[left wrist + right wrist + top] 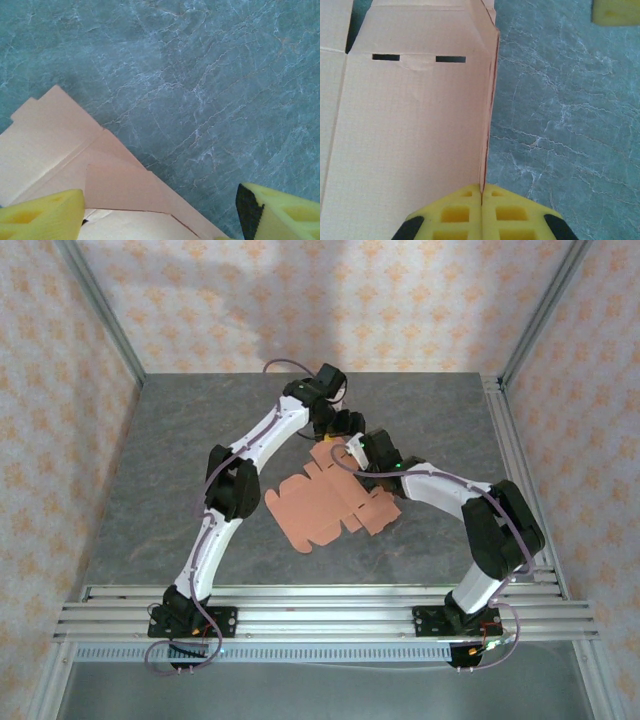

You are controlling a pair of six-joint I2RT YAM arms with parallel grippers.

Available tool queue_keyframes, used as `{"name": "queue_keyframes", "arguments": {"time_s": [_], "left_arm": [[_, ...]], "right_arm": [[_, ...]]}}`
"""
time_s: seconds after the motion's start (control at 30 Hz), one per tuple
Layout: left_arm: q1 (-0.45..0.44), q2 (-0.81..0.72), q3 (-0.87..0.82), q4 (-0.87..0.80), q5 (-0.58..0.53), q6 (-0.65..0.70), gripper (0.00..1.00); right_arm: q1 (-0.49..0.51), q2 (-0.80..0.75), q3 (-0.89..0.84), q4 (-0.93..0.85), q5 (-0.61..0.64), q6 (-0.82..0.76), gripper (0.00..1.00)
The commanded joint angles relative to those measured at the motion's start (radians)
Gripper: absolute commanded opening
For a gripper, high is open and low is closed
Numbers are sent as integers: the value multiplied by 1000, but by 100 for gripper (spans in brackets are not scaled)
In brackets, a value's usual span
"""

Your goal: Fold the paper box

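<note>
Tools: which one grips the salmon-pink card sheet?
The right tool, shut on an upturned edge of the salmon-pink card sheet; the left tool stands open.

Left gripper (159,216) with yellow foam fingers (44,214) standing wide apart, one over the salmon-pink paper box (60,145), the other over bare grey-green marbled table (200,75), card lying flat, stepped tab at its far corner, crease lines, triangular flap folded over.

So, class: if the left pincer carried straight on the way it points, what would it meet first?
Probably a folded corner of the box, which lies right ahead of the open left pincer. Bare table starts just beside it, so it is a close call.
</note>
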Motion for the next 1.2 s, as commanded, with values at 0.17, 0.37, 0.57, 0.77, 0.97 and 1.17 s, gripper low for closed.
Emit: {"name": "queue_keyframes", "arguments": {"time_s": [0.17, 0.37, 0.57, 0.77, 0.97, 1.17], "left_arm": [[-3, -25, 56, -27, -1, 117, 76], [13, -85, -1, -11, -8, 172, 74], [-1, -14, 64, -62, 57, 204, 71], [-17, 28, 87, -84, 76, 219, 69], [-22, 58, 77, -101, 89, 232, 69], [-22, 70, 60, -112, 64, 233, 71]], "right_arm": [[8, 8, -8, -29, -9, -22, 0], [8, 3, -20, -21, -17, -25, 0], [8, -1, -14, -17, -28, -31, 0], [8, -3, -8, -28, -27, -35, 0], [8, -2, -7, -30, -28, -33, 0], [9, 3, -3, -31, -24, -32, 0]]}}
